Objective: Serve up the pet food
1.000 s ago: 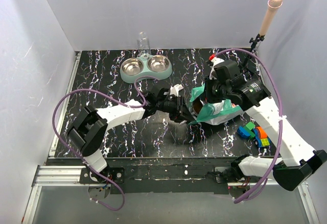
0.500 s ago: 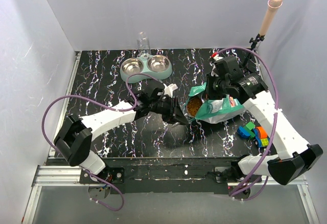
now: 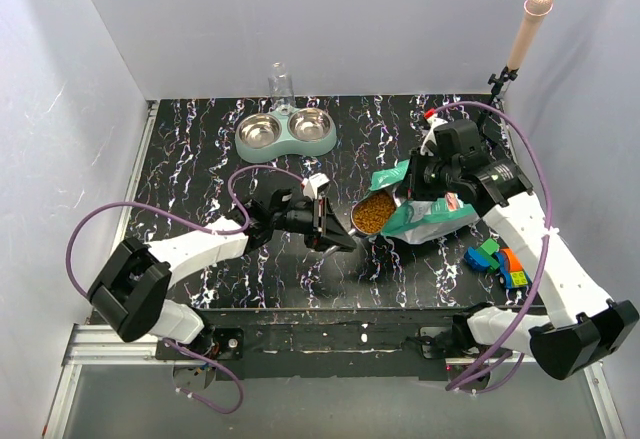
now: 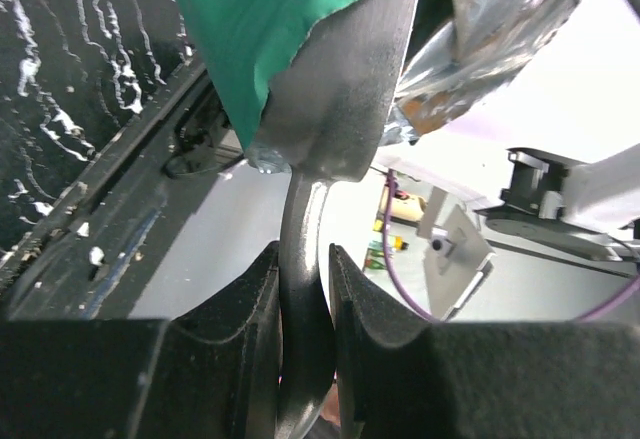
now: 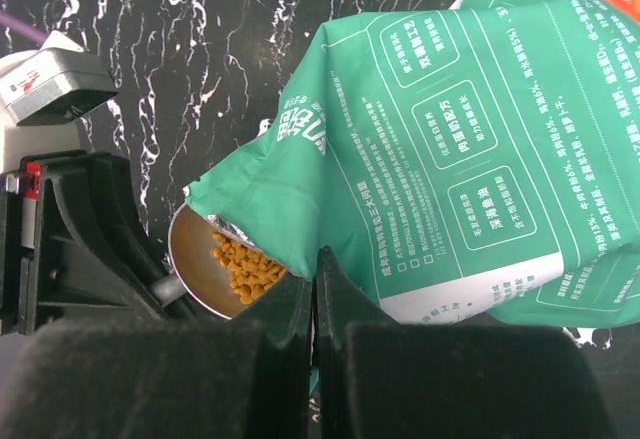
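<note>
Clamped the left claw hard on the handle of the grey scoop, pads squeezed against both sides of the stem, nothing loose. Held that scoop out over the middle of the desk, cup end pointing right. Carried a brown heap of pet food in it, right at the open mouth of the teal-and-white bag. Pinched the bag's left edge in the right claw, fingers pressed together on the material with barely a slit between them. Had the bag tipped on its side at the right of the desk, mouth turned left, lip draped over the scoop's rim in the right wrist view. Showed just a patch of kibble from there, the rest tucked under that lip. Found the mint-green double bowl well apart at the far side, left of the bag. Caught a clutch of coloured blocks just beside the bag, toward the near right corner.
</note>
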Motion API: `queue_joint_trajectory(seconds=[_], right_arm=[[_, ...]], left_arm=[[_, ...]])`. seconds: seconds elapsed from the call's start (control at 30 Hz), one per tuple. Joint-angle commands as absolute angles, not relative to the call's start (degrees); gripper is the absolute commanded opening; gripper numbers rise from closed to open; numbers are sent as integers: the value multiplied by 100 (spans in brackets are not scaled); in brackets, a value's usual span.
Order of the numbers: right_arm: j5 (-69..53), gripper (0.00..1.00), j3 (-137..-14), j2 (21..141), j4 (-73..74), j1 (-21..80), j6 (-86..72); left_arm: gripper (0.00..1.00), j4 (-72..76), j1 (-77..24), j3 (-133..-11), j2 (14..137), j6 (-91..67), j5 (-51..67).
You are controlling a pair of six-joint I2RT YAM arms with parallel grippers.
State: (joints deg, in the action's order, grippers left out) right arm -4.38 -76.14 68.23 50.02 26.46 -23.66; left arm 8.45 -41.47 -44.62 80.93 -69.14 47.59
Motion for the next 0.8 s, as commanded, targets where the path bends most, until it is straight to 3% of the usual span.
queue_joint_trajectory(seconds=[0.0,0.23,0.4,0.43,0.53,0.57,0.67,0.77], right_arm=[[-605,1,-7436,6390,4307,2514,-2163],[-729,1,-7532,6257,4289,2487,-2196],[-598,1,-7813,6302,4499,2479,-2207],[-563,1,-7857,6284,4561,2479,-2154],[-484,1,-7919,6275,4649,2452,-2074],[-440,1,-7919,6284,4649,2443,-2048],[-273,1,-8015,6354,4781,2365,-2021],[-290,1,-8042,6337,4764,2303,-2039]], left_arm=[[0,2396,-4008,-4456,7936,-7610,5256],[0,3943,-4008,-4167,8996,-7734,5545],[0,7974,-3946,-3247,9871,-10052,5460],[0,7832,-3964,-3087,9609,-9915,5423],[0,5000,-3981,-3592,8939,-8118,5510],[0,4836,-3981,-3769,9034,-8069,5633],[0,6264,-3859,-3675,9229,-9262,5731],[0,5032,-3850,-3411,8659,-8458,5678]])
